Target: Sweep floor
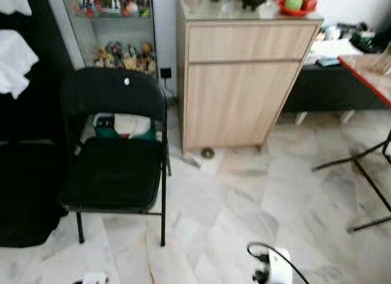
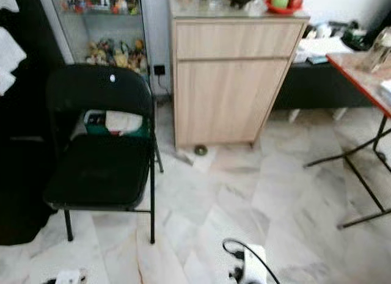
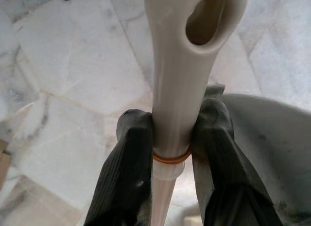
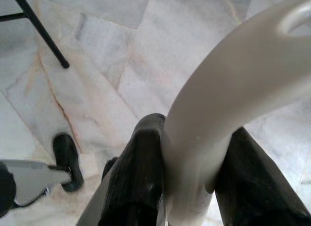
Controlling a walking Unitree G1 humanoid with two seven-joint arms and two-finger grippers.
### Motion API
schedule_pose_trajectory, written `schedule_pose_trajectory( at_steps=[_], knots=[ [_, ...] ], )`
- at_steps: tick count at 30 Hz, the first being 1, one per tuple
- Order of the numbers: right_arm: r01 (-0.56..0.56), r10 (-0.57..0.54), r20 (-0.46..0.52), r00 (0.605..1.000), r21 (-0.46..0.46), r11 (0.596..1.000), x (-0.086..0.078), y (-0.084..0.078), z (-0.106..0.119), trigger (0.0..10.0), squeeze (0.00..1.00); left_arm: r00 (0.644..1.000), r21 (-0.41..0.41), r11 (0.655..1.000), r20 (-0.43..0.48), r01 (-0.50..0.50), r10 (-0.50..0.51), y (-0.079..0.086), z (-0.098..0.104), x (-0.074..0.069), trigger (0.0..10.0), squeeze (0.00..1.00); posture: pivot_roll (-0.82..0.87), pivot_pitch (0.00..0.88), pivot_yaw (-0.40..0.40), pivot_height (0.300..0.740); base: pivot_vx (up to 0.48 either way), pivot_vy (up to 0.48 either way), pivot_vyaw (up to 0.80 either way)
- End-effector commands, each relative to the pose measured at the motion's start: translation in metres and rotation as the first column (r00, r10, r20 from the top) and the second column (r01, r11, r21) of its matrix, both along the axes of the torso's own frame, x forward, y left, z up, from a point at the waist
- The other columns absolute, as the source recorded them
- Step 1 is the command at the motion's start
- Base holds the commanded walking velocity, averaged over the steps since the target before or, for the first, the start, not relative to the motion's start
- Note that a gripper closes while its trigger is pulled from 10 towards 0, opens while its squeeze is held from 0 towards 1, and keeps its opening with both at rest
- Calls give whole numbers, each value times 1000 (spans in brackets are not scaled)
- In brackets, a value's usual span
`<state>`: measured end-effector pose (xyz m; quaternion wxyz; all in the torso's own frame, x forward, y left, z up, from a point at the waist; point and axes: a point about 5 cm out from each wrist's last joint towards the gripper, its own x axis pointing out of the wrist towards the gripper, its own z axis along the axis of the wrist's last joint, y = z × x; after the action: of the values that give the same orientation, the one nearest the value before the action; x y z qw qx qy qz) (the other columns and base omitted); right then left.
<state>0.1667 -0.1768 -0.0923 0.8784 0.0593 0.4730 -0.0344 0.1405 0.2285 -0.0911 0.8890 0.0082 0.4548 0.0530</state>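
In the left wrist view my left gripper (image 3: 175, 116) is shut on a cream handle (image 3: 170, 65) that has a hanging hole at its end and an orange ring lower down. A pale rounded surface (image 3: 272, 138) lies beside it; I cannot tell what it is. My right gripper (image 4: 194, 133) is shut on a thick, curved white handle (image 4: 233, 75) above the marble floor (image 1: 244, 198). A small round object (image 1: 208, 152) lies on the floor at the foot of the wooden cabinet (image 1: 238, 82).
A black folding chair (image 1: 113, 168) stands at the left, with a glass display case (image 1: 116, 27) behind it. A red-edged folding table (image 1: 366, 70) and its black legs (image 1: 366, 174) are at the right. A white object with a black cable (image 1: 278, 267) is at the bottom edge.
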Motion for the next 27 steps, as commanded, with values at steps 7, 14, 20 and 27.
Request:
schedule_pose_trajectory(
  at_steps=[7,14,20,27],
  knots=[
    [-12,12,-32,999,14,1000,-7,4,-4,10000,0,999,-16,1000,-47,-12,11,-1,-5,-12,10000,0,73,56,-73,740,-282,0,0],
    [-17,18,-28,999,16,1000,-6,6,-3,10000,0,999,-15,1000,-46,-13,12,2,-4,-12,10000,0,73,55,-73,740,-282,0,0],
    [-24,25,-28,999,13,1000,-5,6,-3,10000,0,999,-17,1000,-40,-13,12,1,-4,-11,10000,0,73,57,-73,740,-229,0,0],
    [-31,31,-23,999,9,999,-5,6,-3,10000,0,999,-12,1000,-42,-13,12,0,-4,-10,10000,0,72,59,-73,740,0,0,188]
  ],
)
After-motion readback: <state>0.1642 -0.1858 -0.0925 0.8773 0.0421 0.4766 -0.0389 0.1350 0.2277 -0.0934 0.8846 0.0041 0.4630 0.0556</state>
